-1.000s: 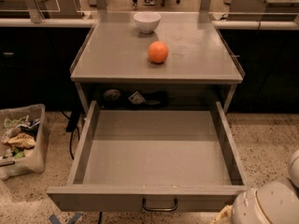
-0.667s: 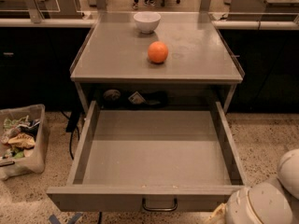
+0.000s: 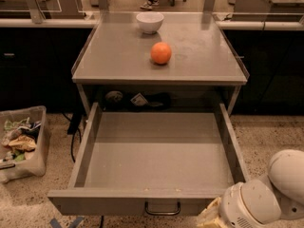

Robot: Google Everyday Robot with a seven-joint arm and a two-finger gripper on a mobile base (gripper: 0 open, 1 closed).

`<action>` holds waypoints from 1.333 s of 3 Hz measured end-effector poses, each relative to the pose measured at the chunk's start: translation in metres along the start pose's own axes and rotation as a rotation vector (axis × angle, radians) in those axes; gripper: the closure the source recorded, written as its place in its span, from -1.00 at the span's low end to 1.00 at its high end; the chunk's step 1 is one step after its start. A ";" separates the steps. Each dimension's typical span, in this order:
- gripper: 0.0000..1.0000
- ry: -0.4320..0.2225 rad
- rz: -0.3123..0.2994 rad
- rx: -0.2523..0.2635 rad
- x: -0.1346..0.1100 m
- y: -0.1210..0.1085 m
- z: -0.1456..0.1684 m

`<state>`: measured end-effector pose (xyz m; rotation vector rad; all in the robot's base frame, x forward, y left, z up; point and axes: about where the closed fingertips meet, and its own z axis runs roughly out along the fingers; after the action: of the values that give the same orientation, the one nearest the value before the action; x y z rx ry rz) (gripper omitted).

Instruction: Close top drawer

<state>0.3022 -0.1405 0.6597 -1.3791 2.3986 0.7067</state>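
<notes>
The top drawer (image 3: 156,151) is a wide, shallow grey metal drawer pulled far out of the cart toward me. It looks empty inside. Its flat front panel (image 3: 118,205) carries a small dark loop handle (image 3: 162,209) at the centre, near the bottom edge of the view. My arm's white rounded housing (image 3: 266,194) fills the lower right corner, just right of the drawer's front right corner. The gripper (image 3: 209,217) shows only as a pale tan part at the bottom edge, right of the handle; most of it is cut off.
An orange (image 3: 161,52) and a white bowl (image 3: 149,22) sit on the cart top (image 3: 109,56). Small items (image 3: 137,99) lie at the back under the top. A clear bin of rubbish (image 3: 19,141) stands on the floor at left. Dark counters run behind.
My arm's white housing has moved slightly further into view at the lower right. The drawer, orange and bowl have not moved.
</notes>
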 end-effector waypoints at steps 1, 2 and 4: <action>1.00 -0.038 0.001 0.034 -0.025 -0.026 0.011; 1.00 -0.037 -0.001 0.041 -0.028 -0.034 0.014; 1.00 -0.068 0.017 0.069 -0.047 -0.074 0.020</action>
<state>0.3897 -0.1271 0.6453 -1.2888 2.3617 0.6574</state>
